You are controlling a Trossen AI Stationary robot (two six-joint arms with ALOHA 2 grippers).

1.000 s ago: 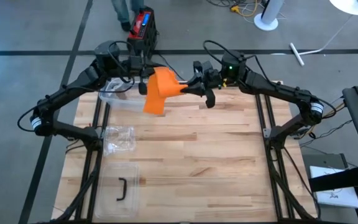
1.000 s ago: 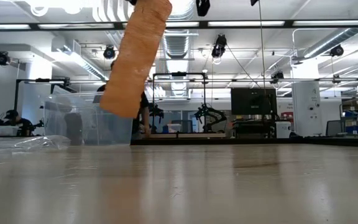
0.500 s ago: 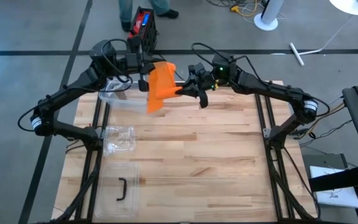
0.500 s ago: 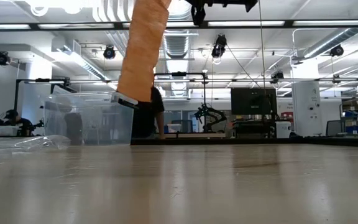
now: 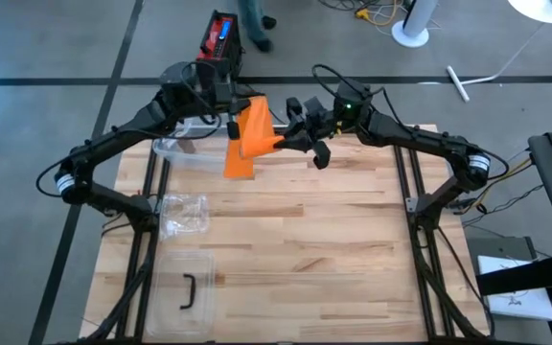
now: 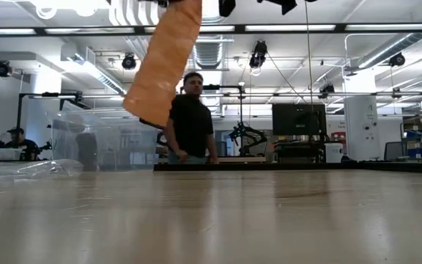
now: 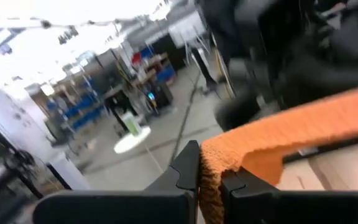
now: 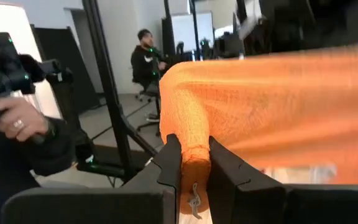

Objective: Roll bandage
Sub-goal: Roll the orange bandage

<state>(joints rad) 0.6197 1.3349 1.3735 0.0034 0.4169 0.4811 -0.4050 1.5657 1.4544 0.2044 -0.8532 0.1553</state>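
Note:
An orange bandage [image 5: 247, 137] hangs in the air over the table's far side, stretched between my two grippers. My left gripper [image 5: 233, 126] is shut on its left end and my right gripper [image 5: 278, 144] on its right end. From there a loose strip hangs down slantwise, and its free end [image 6: 142, 111] stays well above the tabletop. The low view shows only this strip; both grippers are above that picture's top edge. My left gripper pinches an edge of the bandage [image 7: 215, 163] between its two fingers [image 7: 188, 167], coming in level from the table's left. The cloth runs away from the fingers toward the other arm, clear of the table. My right gripper pinches a bunched, gathered part of the bandage [image 8: 194, 167] between its two fingers [image 8: 170, 163], level, from the table's right. The cloth fans out wide beyond the fingers and is lifted clear.
A clear plastic bin [image 5: 182, 150] stands on the table's far left, under and beside the bandage. A crumpled clear bag [image 5: 184, 214] lies at the left, and a clear lid with a black handle [image 5: 188, 290] at the near left. A person [image 6: 190, 121] stands beyond the far edge.
The hanging strip has swung: its free end went toward the right in the low view, then back. My left gripper has shifted a little toward the table's right, still holding the bandage. Both grippers have stayed shut on it.

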